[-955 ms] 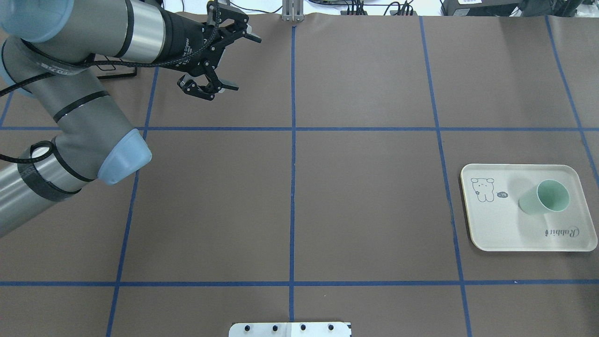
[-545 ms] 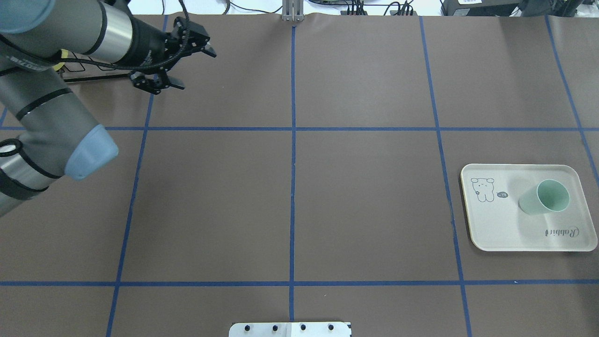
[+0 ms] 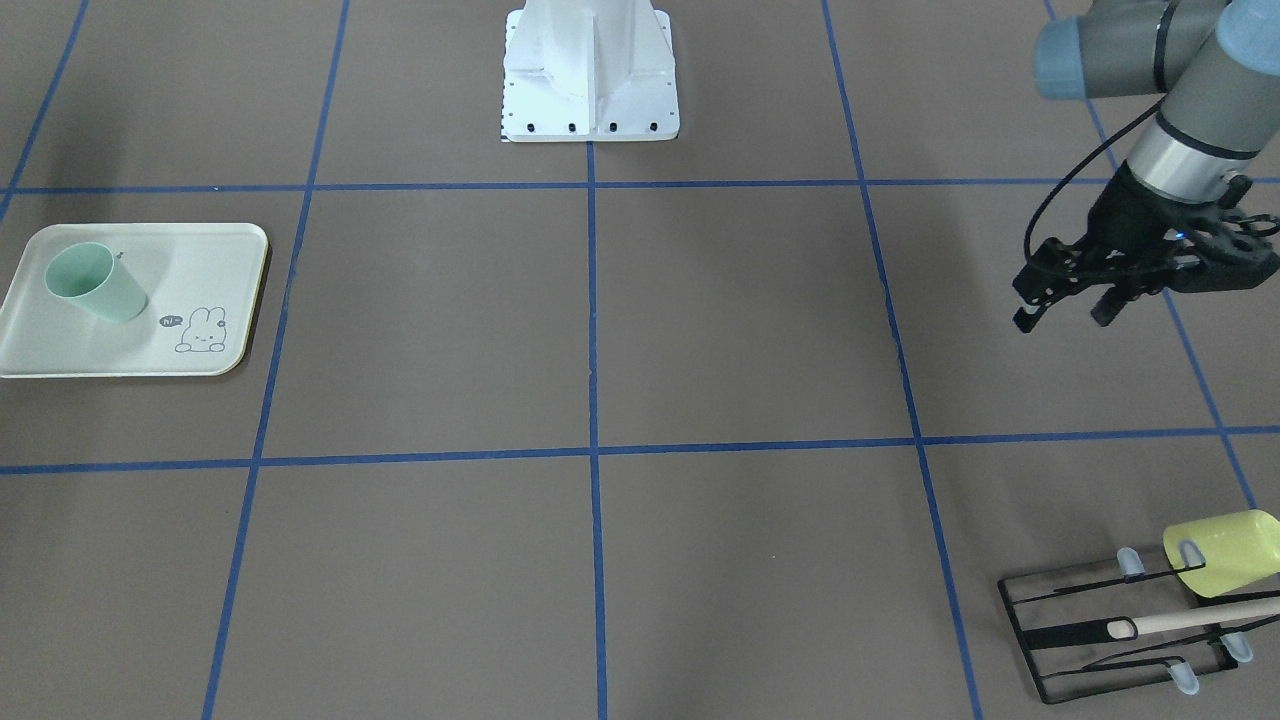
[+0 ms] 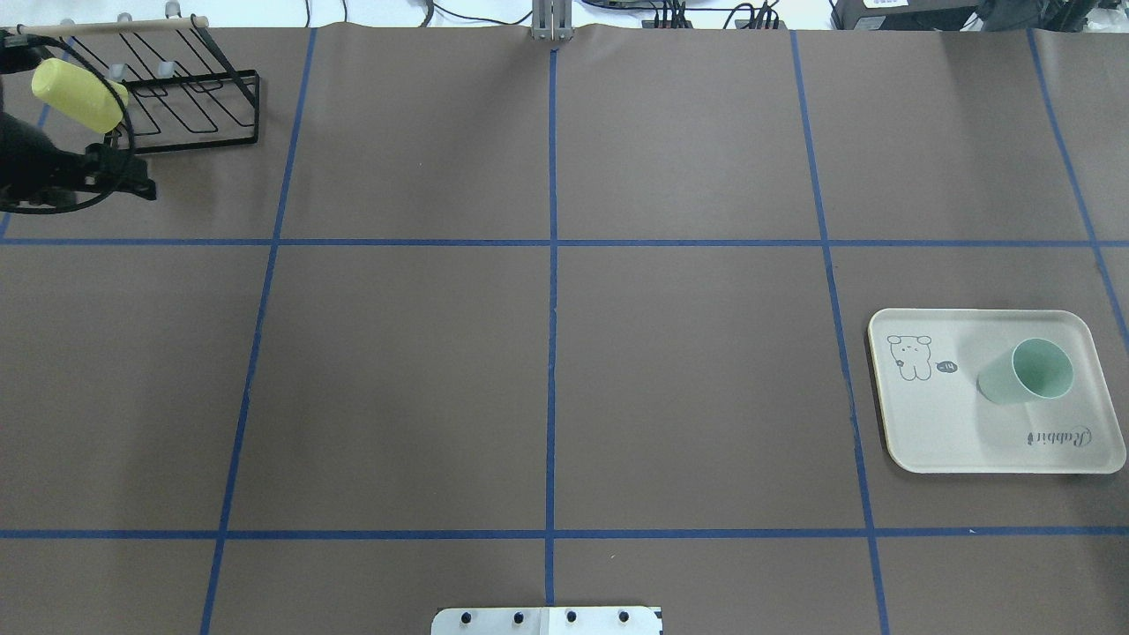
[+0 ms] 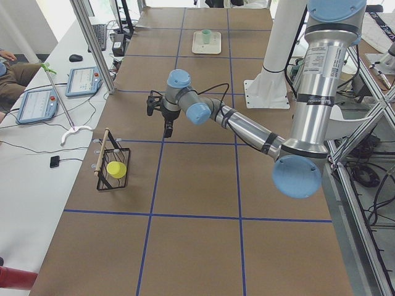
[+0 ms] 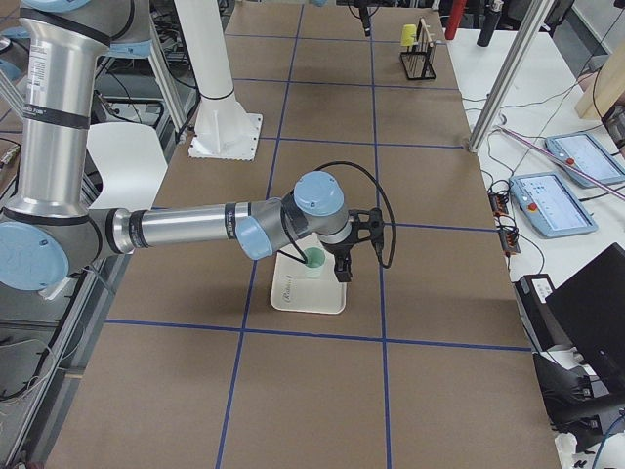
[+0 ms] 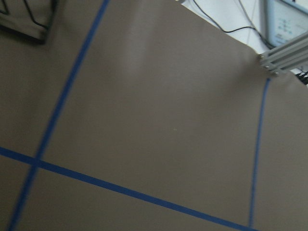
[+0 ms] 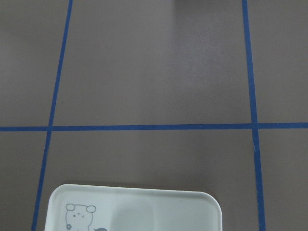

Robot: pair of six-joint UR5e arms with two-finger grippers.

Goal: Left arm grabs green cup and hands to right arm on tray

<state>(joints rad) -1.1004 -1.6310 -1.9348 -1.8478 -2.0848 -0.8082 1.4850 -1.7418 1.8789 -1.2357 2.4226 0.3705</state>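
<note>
The pale mint-green cup point(image 4: 1028, 372) stands open side up on the cream-white tray point(image 4: 935, 432) at the table's right side. Both also show in the front-facing view, the cup point(image 3: 95, 283) on the tray point(image 3: 150, 350). My left gripper point(image 3: 1060, 318) is open and empty, held above the table far from the cup, near the black rack. It only just shows at the left edge of the overhead view. My right gripper point(image 6: 344, 266) shows only in the exterior right view, above the tray beside the cup; it is open and empty. The right wrist view shows the tray's edge point(image 8: 144, 207) from above.
A black wire rack point(image 4: 194, 106) at the far left corner holds a yellow-green cup point(image 4: 78, 95) and a wooden stick; the front-facing view shows the rack point(image 3: 1100, 640) too. The white robot base point(image 3: 590, 80) stands at the table's near edge. Blue tape lines grid the brown table.
My left arm has swung left and back, and its gripper has moved from the far middle-left to the left edge, uncovering the rack. The green cup and tray have not moved.
</note>
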